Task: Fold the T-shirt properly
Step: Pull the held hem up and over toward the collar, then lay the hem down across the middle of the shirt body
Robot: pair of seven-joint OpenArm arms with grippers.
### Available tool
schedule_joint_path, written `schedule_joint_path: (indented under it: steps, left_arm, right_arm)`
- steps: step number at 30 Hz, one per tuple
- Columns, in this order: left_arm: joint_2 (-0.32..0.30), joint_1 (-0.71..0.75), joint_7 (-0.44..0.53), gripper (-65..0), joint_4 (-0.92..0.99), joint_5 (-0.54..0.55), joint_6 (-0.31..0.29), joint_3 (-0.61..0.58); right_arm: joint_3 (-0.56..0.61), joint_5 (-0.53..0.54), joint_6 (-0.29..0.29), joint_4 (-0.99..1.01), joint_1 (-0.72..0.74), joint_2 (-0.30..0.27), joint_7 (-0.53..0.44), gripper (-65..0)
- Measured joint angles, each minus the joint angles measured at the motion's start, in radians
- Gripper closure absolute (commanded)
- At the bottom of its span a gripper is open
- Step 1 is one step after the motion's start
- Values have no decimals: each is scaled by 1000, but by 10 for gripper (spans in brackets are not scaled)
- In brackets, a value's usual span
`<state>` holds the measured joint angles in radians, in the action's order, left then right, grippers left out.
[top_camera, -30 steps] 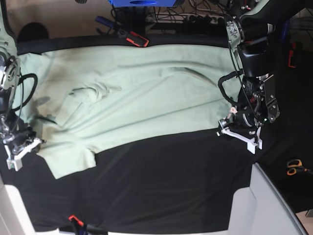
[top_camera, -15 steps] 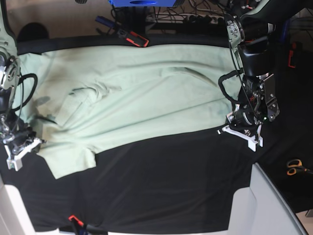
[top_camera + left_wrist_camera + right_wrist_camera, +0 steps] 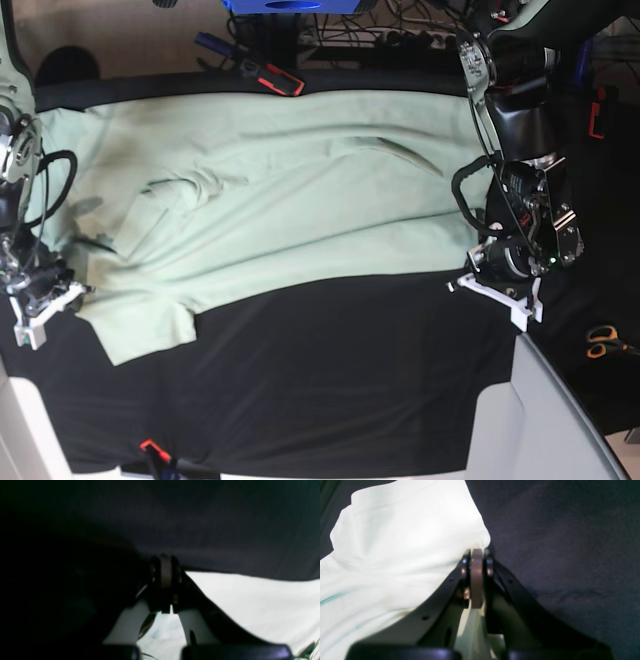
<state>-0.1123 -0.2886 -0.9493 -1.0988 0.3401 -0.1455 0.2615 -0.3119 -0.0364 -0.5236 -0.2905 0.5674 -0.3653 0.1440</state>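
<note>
1. T-shirt [image 3: 290, 200]: pale mint-green garment spread flat across the far half of the black tablecloth [image 3: 340, 380], creased around the collar area at its middle; one sleeve [image 3: 140, 325] projects toward the near edge of the tablecloth

2. Left gripper [image 3: 492, 290]: set at the T-shirt's near corner on the base view's right side, moving low over the tablecloth; in the left wrist view the left gripper [image 3: 163, 580] has its jaws drawn together, and the pale cloth [image 3: 250, 600] lies just beside and behind the tips; whether fabric is pinched between them cannot be told from the dark, blurred picture

3. Right gripper [image 3: 40, 305]: placed at the opposite end of the T-shirt, just beside the projecting sleeve; in the right wrist view the right gripper [image 3: 477, 562] has its jaws pressed together, with the bright fabric edge [image 3: 407, 542] bunched up against the tips; a firm pinch on the cloth is not plain to see

4. Tablecloth: bare and dark on the near side of the T-shirt, between the two grippers

5. Scissors [image 3: 603, 342]: orange-handled, lying well apart from the T-shirt, beyond the left gripper at the base view's right edge

6. Red-and-black tool [image 3: 278, 78]: lies just past the T-shirt's far edge
</note>
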Motion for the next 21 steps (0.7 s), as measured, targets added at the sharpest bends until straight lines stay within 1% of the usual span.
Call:
schedule_joint_path:
  steps: [3,7,11,15,21]
  left_arm:
    - [2,7,-31,0,-50,0,0,0]
    - [0,3,-30,0,-99,0,0,0]
    - [-1,4,-30,0,-105,0,0,-5]
    - [1,7,-32,0,-119,0,-1,-5]
    - [-1,6,-113,0,-234,2,-2,-5]
  right_arm:
    - [0,0,0,0,0,0,0,0]
    - [0,1,0,-9,-2,0,-2,0]
    - [-5,1,-3,-68,-9,3,2,0]
    - [-5,1,-3,-80,-12,6,-2,0]
    - [-5,0,-3,-80,-20,5,3,0]
